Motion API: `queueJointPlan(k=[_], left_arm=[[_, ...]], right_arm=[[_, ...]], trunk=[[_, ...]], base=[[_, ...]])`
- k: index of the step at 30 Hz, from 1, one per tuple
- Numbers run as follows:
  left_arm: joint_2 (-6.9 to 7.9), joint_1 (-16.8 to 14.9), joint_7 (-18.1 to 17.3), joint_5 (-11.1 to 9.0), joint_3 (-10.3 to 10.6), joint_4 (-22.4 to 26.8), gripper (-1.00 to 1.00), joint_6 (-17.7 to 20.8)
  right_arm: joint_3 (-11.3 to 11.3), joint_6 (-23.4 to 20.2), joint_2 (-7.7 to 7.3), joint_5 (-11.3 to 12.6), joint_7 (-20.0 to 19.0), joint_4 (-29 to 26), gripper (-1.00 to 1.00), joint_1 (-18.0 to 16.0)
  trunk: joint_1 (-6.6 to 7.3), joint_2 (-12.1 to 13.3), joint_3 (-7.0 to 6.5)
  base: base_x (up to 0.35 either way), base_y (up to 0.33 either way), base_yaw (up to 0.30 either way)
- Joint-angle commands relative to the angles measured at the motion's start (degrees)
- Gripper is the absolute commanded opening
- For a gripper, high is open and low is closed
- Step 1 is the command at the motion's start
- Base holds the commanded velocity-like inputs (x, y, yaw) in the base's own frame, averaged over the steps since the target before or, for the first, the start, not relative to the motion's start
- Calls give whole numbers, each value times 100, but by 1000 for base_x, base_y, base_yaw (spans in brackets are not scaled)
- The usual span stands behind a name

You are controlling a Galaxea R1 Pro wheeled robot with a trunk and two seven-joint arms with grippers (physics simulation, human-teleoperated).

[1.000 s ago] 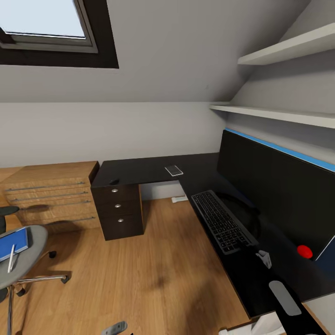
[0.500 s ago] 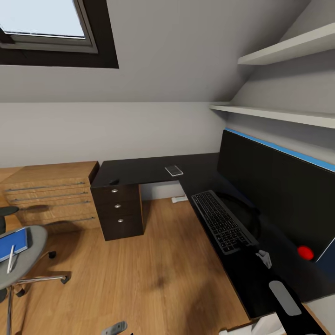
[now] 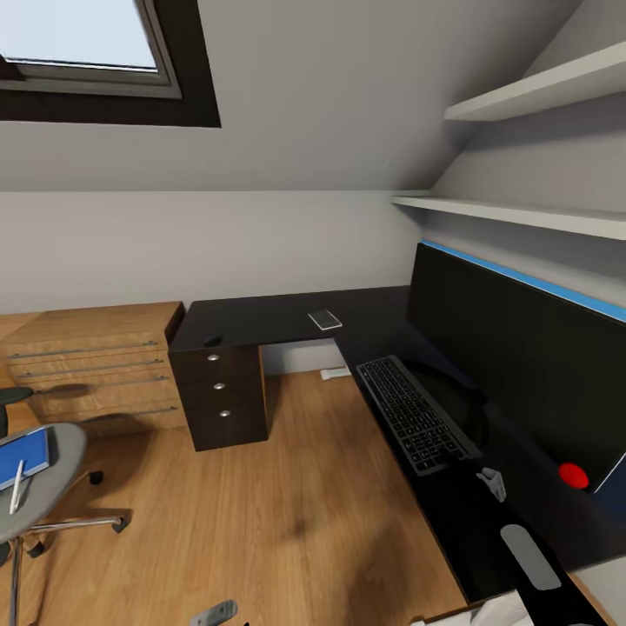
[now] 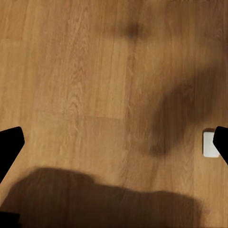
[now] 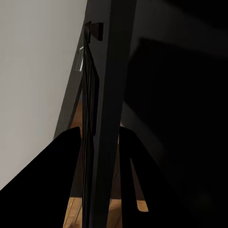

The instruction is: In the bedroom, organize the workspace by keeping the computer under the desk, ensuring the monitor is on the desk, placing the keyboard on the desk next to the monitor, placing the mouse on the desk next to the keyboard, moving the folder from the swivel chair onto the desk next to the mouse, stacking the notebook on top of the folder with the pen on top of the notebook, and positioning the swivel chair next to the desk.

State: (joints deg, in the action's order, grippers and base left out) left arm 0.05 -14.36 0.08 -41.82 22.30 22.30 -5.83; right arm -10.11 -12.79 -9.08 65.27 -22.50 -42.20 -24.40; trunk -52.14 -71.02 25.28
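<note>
From the head, the black L-shaped table (image 3: 287, 317) fills the 3 o'clock side. On it the keyboard (image 3: 416, 414) lies just beside the wide monitor (image 3: 513, 361), at the screen's 9 o'clock. A small dark mouse (image 3: 213, 340) sits on the far wing above the drawers (image 3: 224, 389), whose three fronts are closed; a pale flat card (image 3: 325, 319) lies on the same wing, well apart from the mouse. At 8 o'clock the chair (image 3: 35, 487) carries the blue folder (image 3: 24, 454) on its seat, with the pen (image 3: 16, 485) lying partly across the folder. A wooden dresser (image 3: 91, 369) stands beside the drawers, closed.

Left wrist: the left claw (image 4: 114, 142) hangs spread over the plank floor (image 4: 85, 80), its dark fingers (image 4: 9, 145) at either edge.

Right wrist: the right claw's (image 5: 97, 156) fingers (image 5: 52, 175) straddle the table's edge; whether they pinch it I cannot tell.
</note>
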Motion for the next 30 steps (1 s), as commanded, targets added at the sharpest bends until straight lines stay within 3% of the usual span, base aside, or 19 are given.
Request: queueJointPlan(k=[1,30], left_arm=[[3,-6,1,-54,38,-6,100,-32],[13,-6,10,-72,38,1,100,-23]], right_arm=[[-17,-57,2,61,-17,1,-100,-4],[-77,-41,-6,81,-59,63,-100,-4]], trunk=[[0,-3,6],[0,-3,6]], base=[[44,-48,0],[3,-3,0]])
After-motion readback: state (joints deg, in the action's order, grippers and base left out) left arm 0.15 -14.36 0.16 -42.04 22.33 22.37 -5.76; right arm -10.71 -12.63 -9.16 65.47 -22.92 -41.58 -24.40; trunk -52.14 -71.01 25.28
